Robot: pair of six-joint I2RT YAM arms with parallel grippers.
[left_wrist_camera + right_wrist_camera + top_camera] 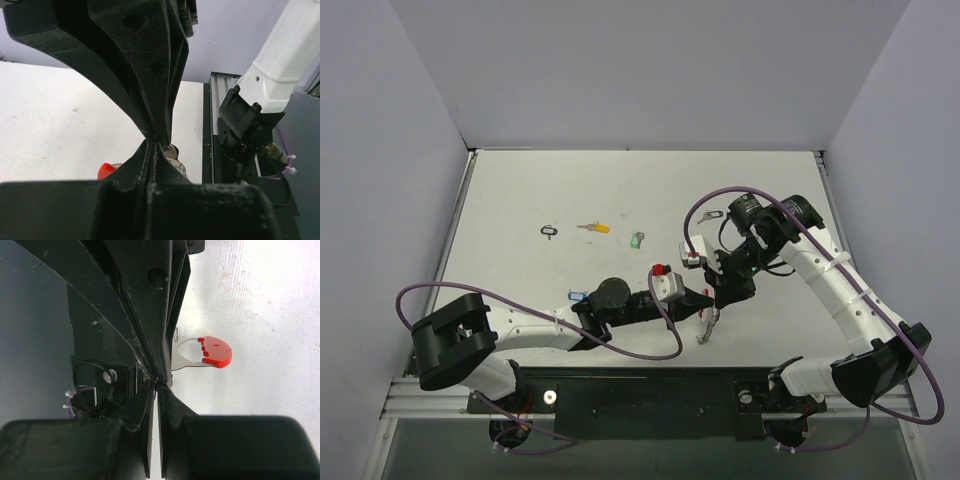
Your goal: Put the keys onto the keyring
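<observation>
Right pincer (156, 385) pinched the keyring (215, 351) by its silver end, left pincer (155, 140) pressed shut beside it, yet yellow key (593, 228), green key (637, 240) and black key (550, 231) lay unthreaded on the table (520, 200).

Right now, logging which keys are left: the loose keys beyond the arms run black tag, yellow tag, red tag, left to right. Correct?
No. The third key has a green tag, not red, as the top external view shows. The rest holds: black-tagged key, then yellow-tagged key, left to right. Red belongs to the keyring.
</observation>
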